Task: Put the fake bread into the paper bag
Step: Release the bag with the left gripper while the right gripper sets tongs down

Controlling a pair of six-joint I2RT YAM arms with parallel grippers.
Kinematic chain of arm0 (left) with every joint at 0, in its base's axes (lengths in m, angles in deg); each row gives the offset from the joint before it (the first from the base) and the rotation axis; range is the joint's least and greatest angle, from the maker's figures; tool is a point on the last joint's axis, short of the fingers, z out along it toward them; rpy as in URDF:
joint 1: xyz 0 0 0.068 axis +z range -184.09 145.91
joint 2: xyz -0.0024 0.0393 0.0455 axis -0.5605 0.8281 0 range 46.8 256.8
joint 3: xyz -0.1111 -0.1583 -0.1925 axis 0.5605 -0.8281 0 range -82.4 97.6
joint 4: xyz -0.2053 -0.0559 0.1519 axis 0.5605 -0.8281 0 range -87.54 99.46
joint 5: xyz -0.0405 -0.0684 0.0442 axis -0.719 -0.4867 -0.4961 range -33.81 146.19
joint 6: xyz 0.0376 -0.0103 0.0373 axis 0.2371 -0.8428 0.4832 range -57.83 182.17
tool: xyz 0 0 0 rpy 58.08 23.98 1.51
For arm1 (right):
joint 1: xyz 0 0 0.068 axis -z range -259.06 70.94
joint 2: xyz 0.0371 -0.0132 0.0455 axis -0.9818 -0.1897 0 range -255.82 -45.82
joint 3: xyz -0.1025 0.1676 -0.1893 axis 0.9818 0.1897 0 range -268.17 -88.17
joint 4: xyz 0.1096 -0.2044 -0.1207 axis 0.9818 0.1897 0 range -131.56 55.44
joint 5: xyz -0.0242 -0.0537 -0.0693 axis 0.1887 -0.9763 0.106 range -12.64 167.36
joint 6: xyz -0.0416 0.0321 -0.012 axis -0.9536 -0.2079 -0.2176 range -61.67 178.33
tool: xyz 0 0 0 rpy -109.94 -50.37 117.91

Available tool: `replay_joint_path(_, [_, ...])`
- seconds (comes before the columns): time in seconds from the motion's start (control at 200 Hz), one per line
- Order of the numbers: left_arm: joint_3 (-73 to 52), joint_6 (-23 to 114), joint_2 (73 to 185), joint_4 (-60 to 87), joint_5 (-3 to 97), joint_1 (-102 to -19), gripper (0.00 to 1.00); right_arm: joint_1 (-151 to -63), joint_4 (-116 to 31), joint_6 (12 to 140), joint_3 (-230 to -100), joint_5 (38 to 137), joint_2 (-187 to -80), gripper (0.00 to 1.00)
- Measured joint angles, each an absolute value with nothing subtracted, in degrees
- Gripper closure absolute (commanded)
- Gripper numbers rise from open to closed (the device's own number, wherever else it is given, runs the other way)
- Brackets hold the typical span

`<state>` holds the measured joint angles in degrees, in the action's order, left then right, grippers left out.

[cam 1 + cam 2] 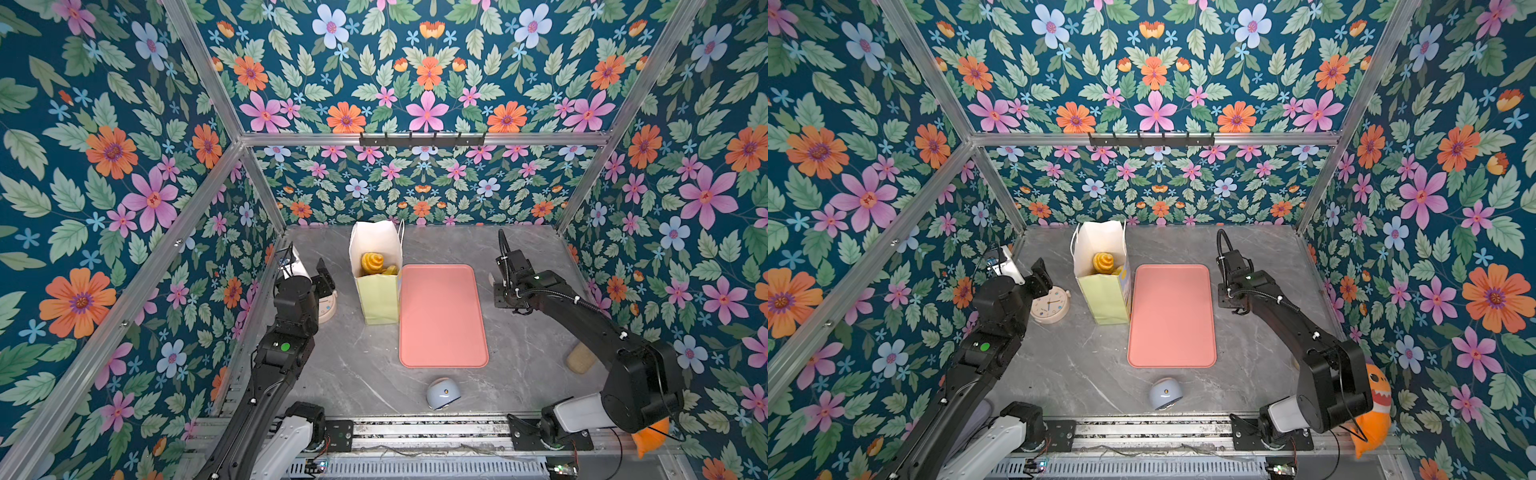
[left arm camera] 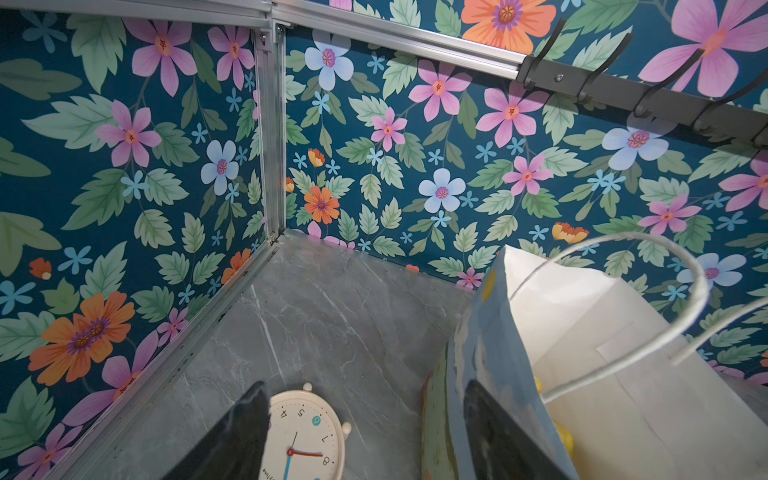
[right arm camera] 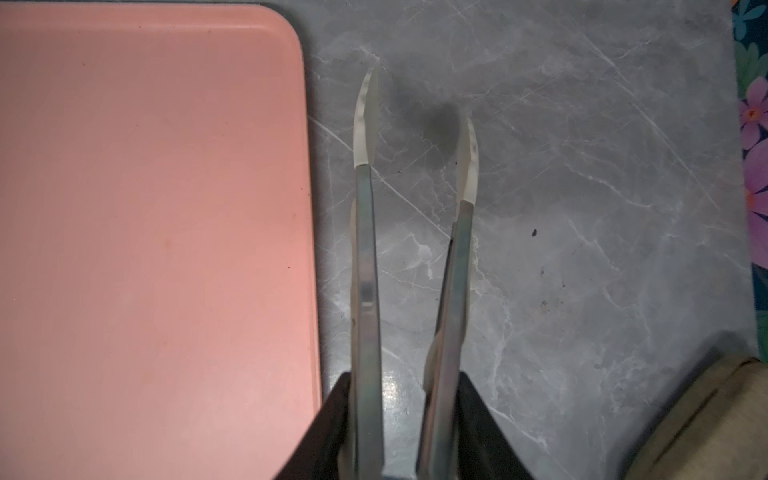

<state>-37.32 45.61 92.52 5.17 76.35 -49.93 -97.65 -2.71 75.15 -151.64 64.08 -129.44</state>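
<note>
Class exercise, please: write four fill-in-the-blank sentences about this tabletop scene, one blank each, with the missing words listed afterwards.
1. The fake bread sits inside the ___.
2. The flat tray is coloured ___.
3. The right gripper is shut on a pair of ___.
4. In the left wrist view, a round ___ shows between the fingers of the open left gripper.
Missing words: paper bag; pink; tongs; clock.

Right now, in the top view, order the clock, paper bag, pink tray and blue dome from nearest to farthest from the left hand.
1. Clock, right beside the left hand.
2. Paper bag, just right of it.
3. Pink tray, mid-table.
4. Blue dome, by the front edge.
</note>
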Motion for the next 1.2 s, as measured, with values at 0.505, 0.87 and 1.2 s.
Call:
replay_joint_path(0.505, [-37.4, 44.5, 92.7, 5.1, 74.9, -49.9, 0.25, -97.3, -5.0, 76.0, -150.3, 65.1, -135.1, 0.53])
replay_joint_path(0.87, [-37.4, 44.5, 92.5, 5.1, 74.3, -49.9, 0.25, -95.7, -5.3, 77.5, -150.4, 65.3, -139.5, 0.49])
replay_joint_path(1.2, [-37.4, 44.5, 92.5, 5.1, 74.3, -49.9, 0.25, -95.3, -4.3, 77.9, -151.2, 65.1, -144.4, 0.41])
